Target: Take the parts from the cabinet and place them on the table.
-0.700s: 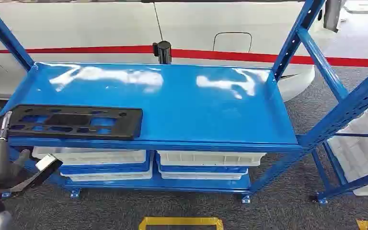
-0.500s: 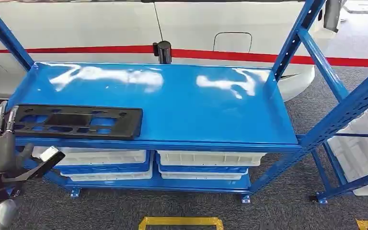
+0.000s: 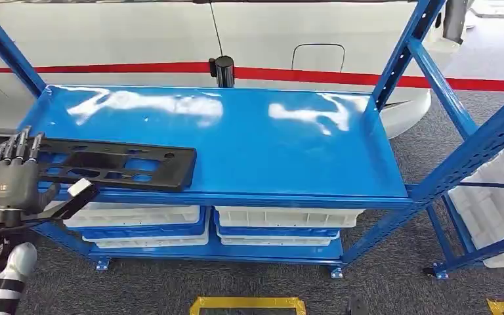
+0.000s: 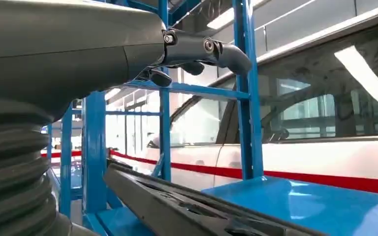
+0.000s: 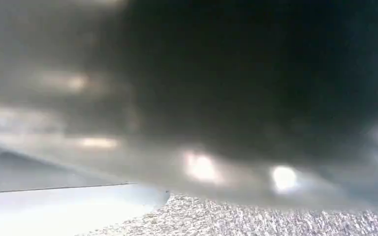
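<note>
A blue shelf carries the black part at its near left. The left hand, fingers spread and empty, reaches its end; a shallow grip could let it tip off.

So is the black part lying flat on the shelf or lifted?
Flat: the black part lies on the blue shelf, with the left robot hand at its end.

I see a glossy bright blue metal shelf rack with white glare patches, a flat matte black plastic slotted panel, white plastic bins, a red stripe on white bodywork, and speckled grey carpet with yellow markings.
</note>
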Controlling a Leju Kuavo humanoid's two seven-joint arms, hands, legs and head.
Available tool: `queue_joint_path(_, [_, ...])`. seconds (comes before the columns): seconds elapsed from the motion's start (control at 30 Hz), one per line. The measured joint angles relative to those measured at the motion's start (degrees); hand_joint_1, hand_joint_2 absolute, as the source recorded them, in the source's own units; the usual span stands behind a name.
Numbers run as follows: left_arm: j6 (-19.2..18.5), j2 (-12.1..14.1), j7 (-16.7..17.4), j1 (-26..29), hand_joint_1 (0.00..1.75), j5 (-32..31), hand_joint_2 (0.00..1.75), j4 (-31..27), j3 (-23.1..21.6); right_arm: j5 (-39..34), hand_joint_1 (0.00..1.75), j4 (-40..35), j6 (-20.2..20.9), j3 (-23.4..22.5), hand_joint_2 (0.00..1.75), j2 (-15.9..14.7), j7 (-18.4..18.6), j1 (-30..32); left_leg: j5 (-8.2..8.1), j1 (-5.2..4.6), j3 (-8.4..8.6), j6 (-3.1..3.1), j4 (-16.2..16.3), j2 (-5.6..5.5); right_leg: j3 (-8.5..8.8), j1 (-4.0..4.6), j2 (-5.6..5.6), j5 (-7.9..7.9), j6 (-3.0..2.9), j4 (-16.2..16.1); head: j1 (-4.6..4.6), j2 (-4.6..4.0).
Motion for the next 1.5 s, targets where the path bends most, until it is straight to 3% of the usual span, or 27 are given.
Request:
queue_joint_path(0.63, [-0.85,-0.2,-1.2,-8.64,0.0,0.61,1.75,9.24,-5.22,2.01,0.0,0.0,-0.07,1.42,0.0,0.52,0.5,-1.04,0.05,0.0,0.0,0.03,0.01,0.0,0.0,0.0,0.0,0.01,0.01,0.0,0.0,0.0])
queue_joint_path(1.03, [-1.03,-1.4,-2.21,-9.54,0.0,0.59,1.75,11.78,-9.75,3.04,0.0,0.0,-0.02,1.9,0.0,1.16,0.68,-1.36,0.05,0.0,0.0,0.03,0.01,0.01,-0.01,0.0,0.0,0.01,0.01,0.0,0.0,0.0])
queue_joint_path(1.47, [-1.9,-1.77,-1.97,-9.62,0.0,1.14,1.75,12.24,-11.39,3.37,0.0,0.0,-0.02,1.9,0.0,1.44,0.57,-1.38,0.05,0.0,0.01,0.03,0.01,0.01,0.03,0.0,0.0,0.01,0.01,0.0,0.0,0.0])
queue_joint_path(1.5, [-1.9,-1.77,-1.97,-9.64,1.75,1.14,1.75,12.24,-11.45,3.39,0.0,0.0,-0.02,1.9,0.0,1.44,0.57,-1.38,0.05,0.0,0.01,0.03,0.01,0.01,0.04,0.0,-0.01,0.01,0.01,0.0,0.0,0.0])
